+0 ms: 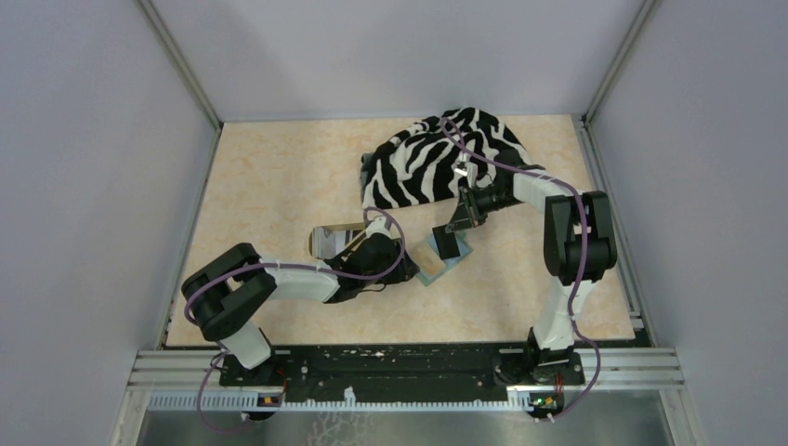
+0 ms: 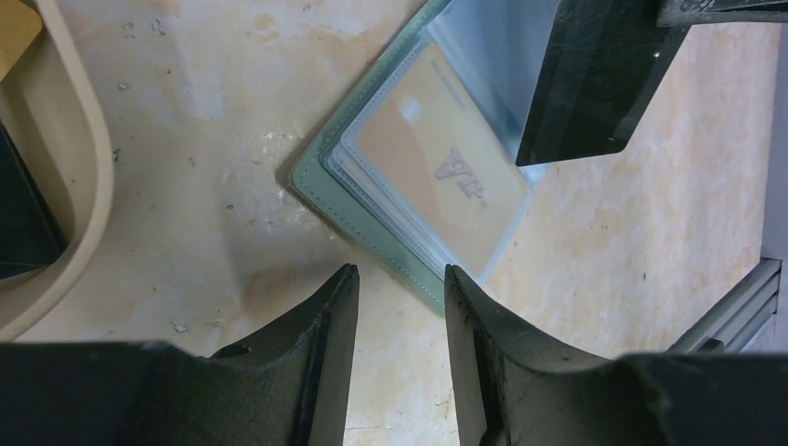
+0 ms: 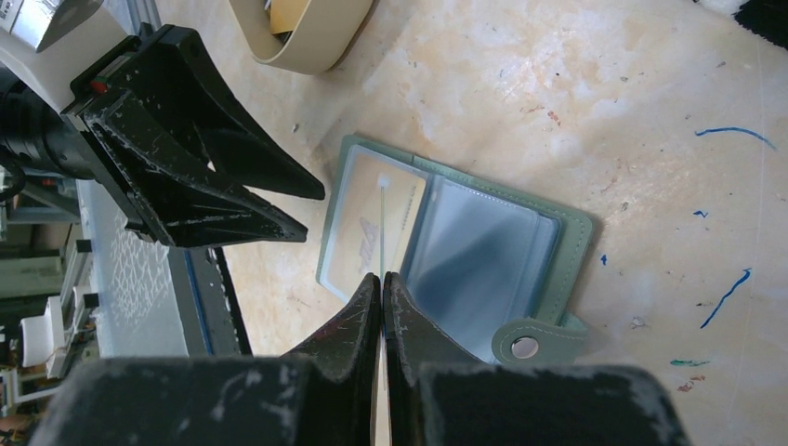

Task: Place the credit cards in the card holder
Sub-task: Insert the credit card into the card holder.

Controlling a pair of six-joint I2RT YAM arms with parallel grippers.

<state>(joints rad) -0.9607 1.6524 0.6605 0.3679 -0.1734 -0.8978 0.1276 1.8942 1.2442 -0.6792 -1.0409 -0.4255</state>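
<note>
Left gripper fingers part-open, nothing between them — tips hover just beside corner of card holder. Card holder lies open, flat on table, between both arms. Yellow-orange card sits in its clear sleeve. Right gripper pinched tight on dark card — held over holder's blue-grey side; contact unclear. Tan tray nearby, more cards inside.
</note>
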